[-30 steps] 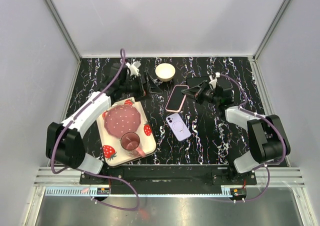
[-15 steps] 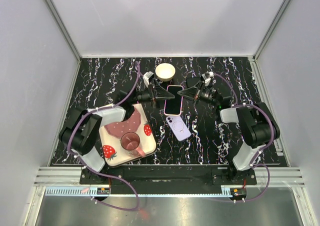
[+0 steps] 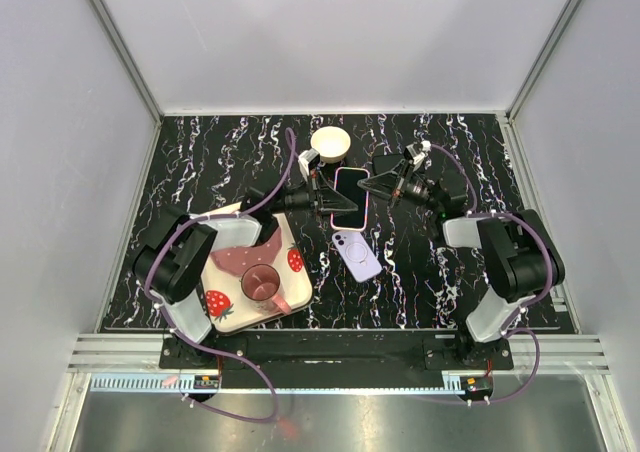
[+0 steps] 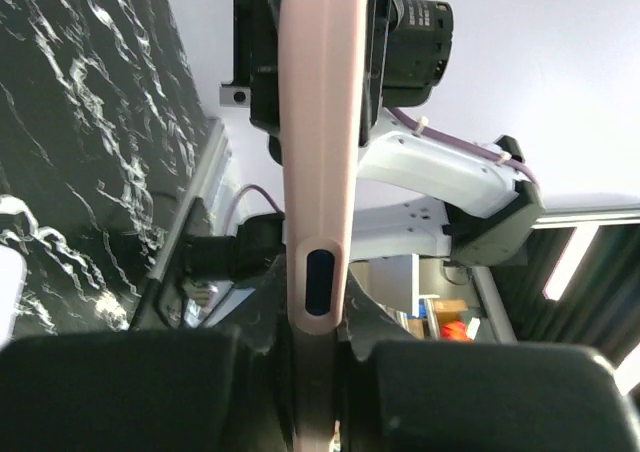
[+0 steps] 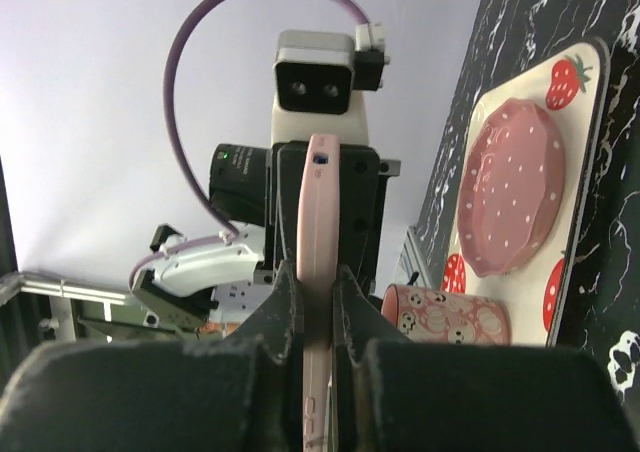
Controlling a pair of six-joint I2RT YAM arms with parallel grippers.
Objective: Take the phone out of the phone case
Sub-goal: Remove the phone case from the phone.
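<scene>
A pink phone case [image 3: 349, 197] with the dark-screened phone [image 3: 349, 190] inside it is held between my two grippers at the table's middle back. My left gripper [image 3: 334, 202] is shut on the case's left long edge. That pink edge [image 4: 318, 172] runs straight up from between its jaws [image 4: 318, 317]. My right gripper [image 3: 367, 186] is shut on the opposite long edge. In the right wrist view the case [image 5: 320, 212] shows edge-on, pinched between the two fingers [image 5: 317, 282], with the left wrist facing it.
A lilac phone [image 3: 356, 253] lies back-up just in front of the held case. A strawberry-print tray [image 3: 296, 290] at front left carries a pink plate [image 3: 240, 259] and a pink mug [image 3: 262, 284]. A cream bowl [image 3: 330, 143] stands behind the case.
My left arm swung from beyond the tray over to the case, and its gripper closed on the left edge. The right gripper kept its hold; the case shifted slightly and straightened.
</scene>
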